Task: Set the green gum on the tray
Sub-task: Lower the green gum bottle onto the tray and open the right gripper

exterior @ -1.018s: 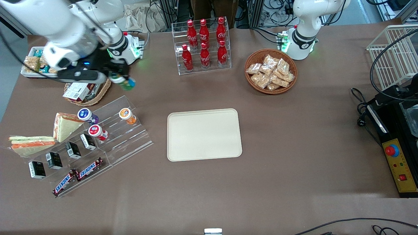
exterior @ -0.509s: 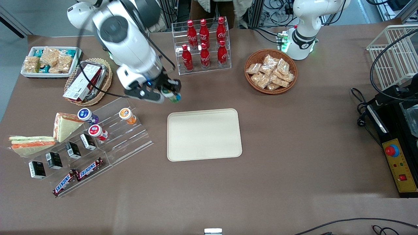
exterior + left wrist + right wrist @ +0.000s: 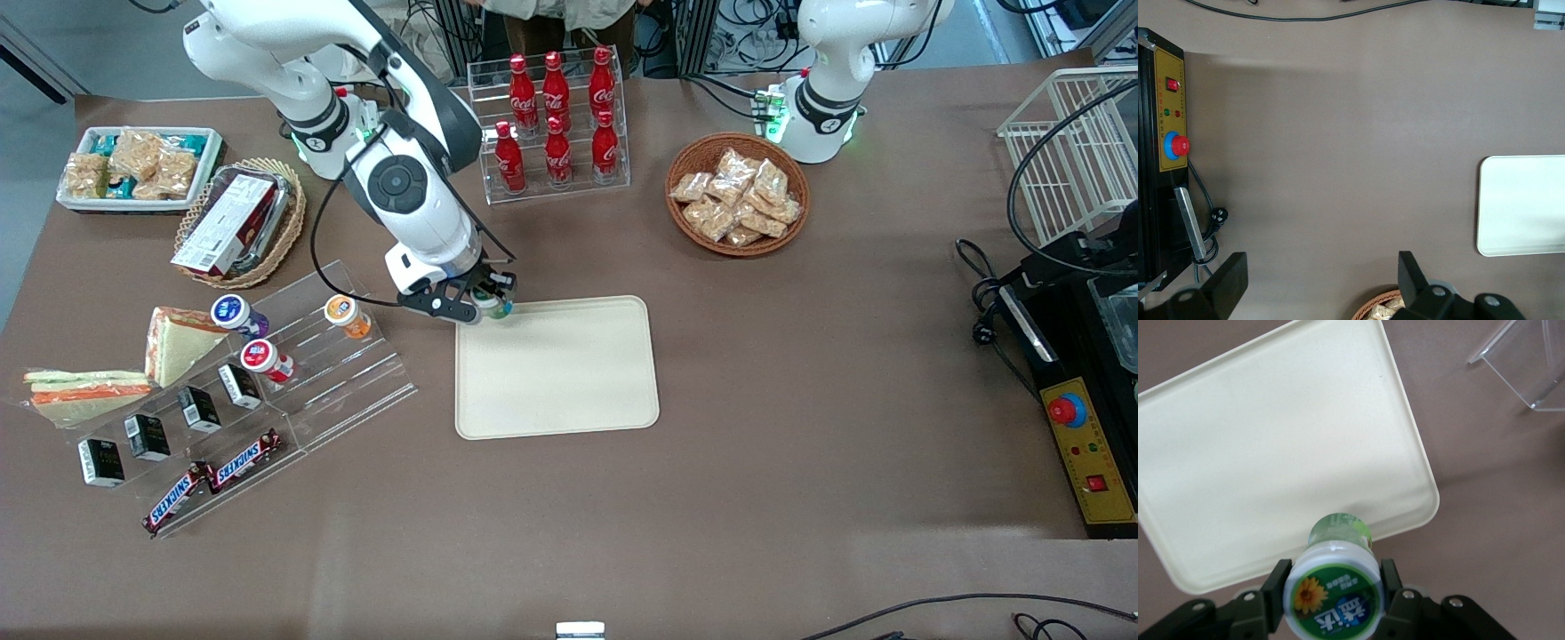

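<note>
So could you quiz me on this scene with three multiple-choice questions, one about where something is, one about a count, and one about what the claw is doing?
1. Where is the gripper?
A. Over the tray's corner nearest the clear stepped rack
B. Over the wicker basket of snack bags
C. Above the Snickers bars

2. How many red cola bottles stand in the clear rack?
A. Four
B. Six
C. Eight

3. What is the gripper's state?
A. Open and empty
B. Shut on the orange gum
C. Shut on the green gum

Answers:
1. A, since the front view shows the gripper at the tray's corner on the working arm's end.
2. B, with three bottles in each of two rows.
3. C, because the right wrist view shows the fingers pressing both sides of the white lid.
</note>
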